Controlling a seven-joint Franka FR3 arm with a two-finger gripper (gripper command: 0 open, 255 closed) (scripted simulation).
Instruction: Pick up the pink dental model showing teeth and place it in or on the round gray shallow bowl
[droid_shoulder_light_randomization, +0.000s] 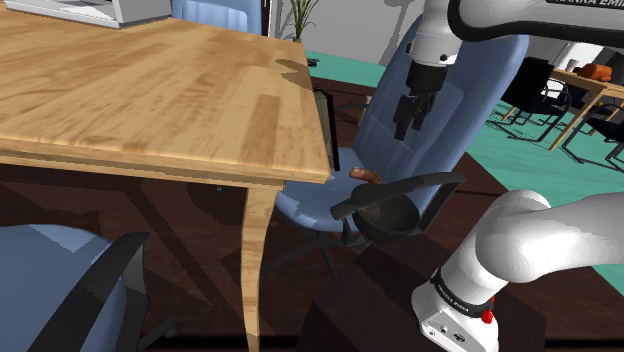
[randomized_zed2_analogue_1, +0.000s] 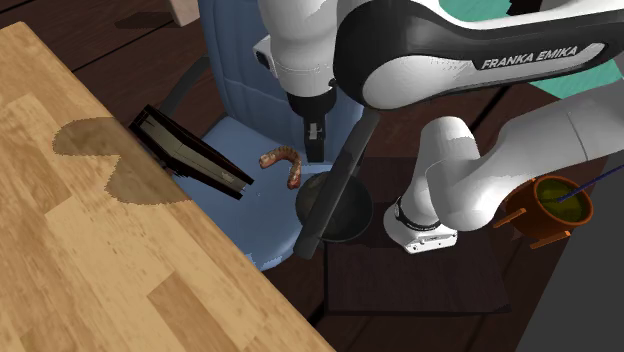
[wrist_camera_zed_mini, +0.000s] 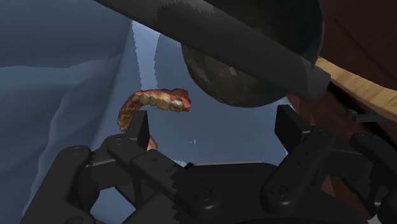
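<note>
Reaching for the dental model (wrist_camera_zed_mini: 153, 105) seems the step; the tool (wrist_camera_zed_mini: 214, 124) hangs wide, empty. Next: lower, then close.

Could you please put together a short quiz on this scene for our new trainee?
1. True or false: the dental model already lies inside the dark bowl.
2. Which describes the gripper?
A. open, above the chair, holding nothing
B. shut on the dental model
C. shut on the dark bowl's rim
3. Fill in: the dental model rests on the ____.

Key
1. False: it lies beside the bowl, apart from it.
2. A
3. blue chair seat
</note>
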